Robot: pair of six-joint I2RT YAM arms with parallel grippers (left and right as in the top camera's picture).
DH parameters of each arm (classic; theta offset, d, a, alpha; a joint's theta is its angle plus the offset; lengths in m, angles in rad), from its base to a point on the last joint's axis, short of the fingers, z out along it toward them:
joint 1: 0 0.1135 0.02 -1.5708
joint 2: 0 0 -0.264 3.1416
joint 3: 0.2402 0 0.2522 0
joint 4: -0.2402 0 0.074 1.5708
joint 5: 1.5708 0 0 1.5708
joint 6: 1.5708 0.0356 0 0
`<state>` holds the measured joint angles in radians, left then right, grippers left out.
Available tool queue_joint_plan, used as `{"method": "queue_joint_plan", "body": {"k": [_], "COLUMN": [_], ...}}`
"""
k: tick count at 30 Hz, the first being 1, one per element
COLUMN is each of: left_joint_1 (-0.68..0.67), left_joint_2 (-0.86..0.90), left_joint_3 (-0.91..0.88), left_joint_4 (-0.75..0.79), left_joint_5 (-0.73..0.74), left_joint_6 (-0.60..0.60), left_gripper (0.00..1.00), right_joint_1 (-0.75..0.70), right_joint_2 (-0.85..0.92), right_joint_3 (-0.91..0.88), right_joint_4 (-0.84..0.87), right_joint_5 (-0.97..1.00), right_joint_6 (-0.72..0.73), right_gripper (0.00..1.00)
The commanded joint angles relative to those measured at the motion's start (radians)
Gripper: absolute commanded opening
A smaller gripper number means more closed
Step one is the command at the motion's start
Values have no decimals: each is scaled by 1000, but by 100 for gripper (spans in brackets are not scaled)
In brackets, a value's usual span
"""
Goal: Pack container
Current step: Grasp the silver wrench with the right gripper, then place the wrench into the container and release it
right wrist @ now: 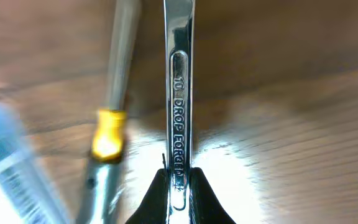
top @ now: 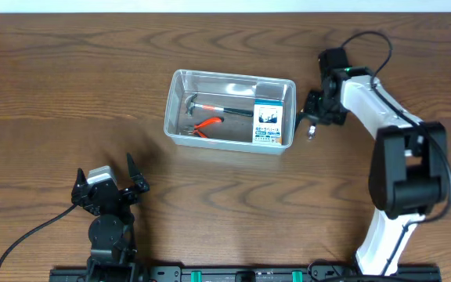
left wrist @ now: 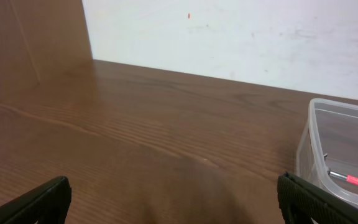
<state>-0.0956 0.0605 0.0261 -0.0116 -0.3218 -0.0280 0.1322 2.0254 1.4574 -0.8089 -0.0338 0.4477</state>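
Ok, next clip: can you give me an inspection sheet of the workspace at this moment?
Surface: wooden table, no spills seen.
Job's things: clear container mid-table, holding a hammer, red-handled pliers and a blue-and-white box; a wrench is held outside it, beside the box end.
Clutter: blurred metal rod with a yellow band next to the wrench, kind unclear.
Grippers: left gripper open and empty, away from the container; right gripper shut on the wrench.
Cables: black cable trailing from the left arm; black loop over the right arm.
Surroundings: white wall behind the table.
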Motion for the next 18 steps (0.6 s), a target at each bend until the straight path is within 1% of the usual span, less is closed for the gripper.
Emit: {"method": "queue_joint_plan", "body": {"k": [1, 3, 6, 8, 13, 16, 18], "left_joint_1": [-3, -3, -3, -3, -3, -3, -3], "left_joint_2": [-4, -4, -4, -4, -4, -4, -4], "left_joint_3": [-22, -22, -22, -22, -22, -22, -22], "left_joint_4": [-29, -29, -29, -29, -29, -29, -29], "left_joint_5": [-20, -20, -19, -20, -20, -20, -19], "left_joint_6": [2, 2, 2, 2, 2, 2, 2], "left_gripper": [98, 98, 98, 98, 98, 98, 98], "right_joint_1": [13, 45, 126, 193, 322, 367, 389], "right_joint_2": [-193, -261, -347, -384, -364, -308, -241], "right_joint_3": [117, 165, 204, 204, 185, 168, 168], "right_joint_4": [11, 19, 43, 65, 65, 71, 86], "right_joint_5": [21, -9, -71, -117, -258, -270, -270], "right_joint_6": [-205, -338, -615, -836, -1255, -1369, -1402], "right_gripper": [1, 1, 1, 1, 1, 1, 1]}}
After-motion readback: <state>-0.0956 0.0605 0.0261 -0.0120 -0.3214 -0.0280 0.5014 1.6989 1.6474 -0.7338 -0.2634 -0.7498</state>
